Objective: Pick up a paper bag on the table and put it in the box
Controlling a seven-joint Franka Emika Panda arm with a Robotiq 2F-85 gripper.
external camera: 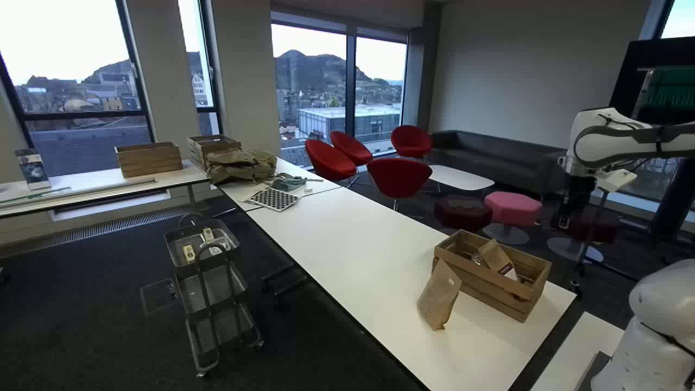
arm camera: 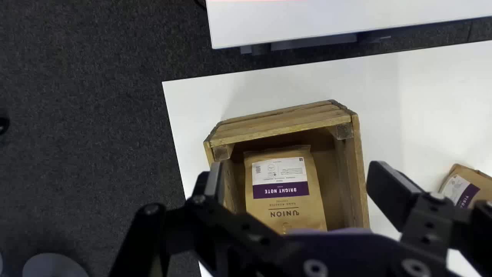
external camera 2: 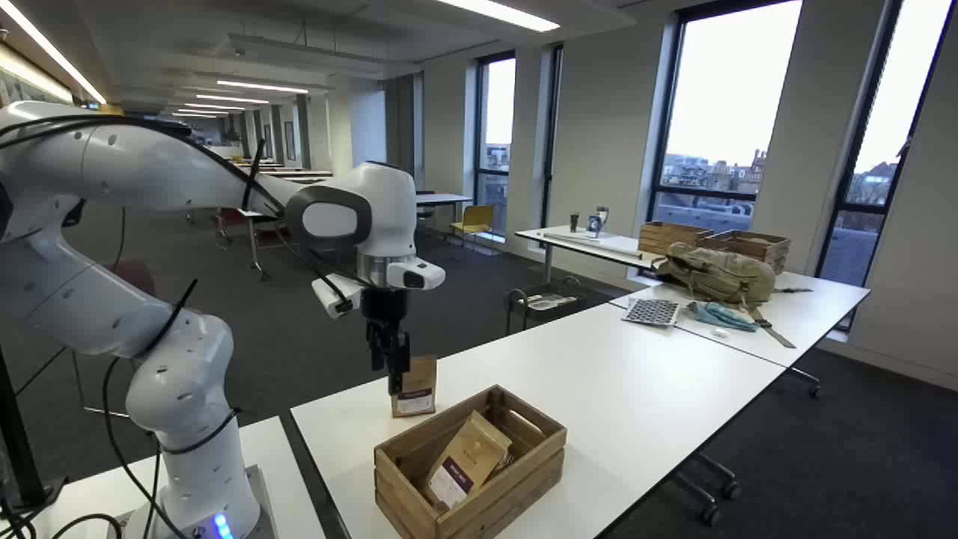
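A brown paper bag stands upright on the white table beside the wooden box, seen in both exterior views point(external camera: 440, 297) point(external camera 2: 419, 393). Its labelled end shows at the right edge of the wrist view point(arm camera: 465, 187). The wooden box shows in both exterior views point(external camera: 493, 290) point(external camera 2: 524, 486) and in the wrist view point(arm camera: 276, 125). A paper bag with a purple and white label leans inside the box point(external camera: 498, 260) point(external camera 2: 470, 460) point(arm camera: 284, 206). My gripper point(arm camera: 296, 181) is open and empty, raised above the box. It also shows in both exterior views point(external camera: 567, 220) point(external camera 2: 394, 374).
A chequered board point(external camera: 274, 199), a teal cloth point(external camera: 288, 182) and a green backpack point(external camera: 241, 164) lie at the table's far end. Wooden crates point(external camera: 149, 158) stand behind. A metal trolley point(external camera: 203, 293) stands beside the table. A gap separates the table from the robot's base table.
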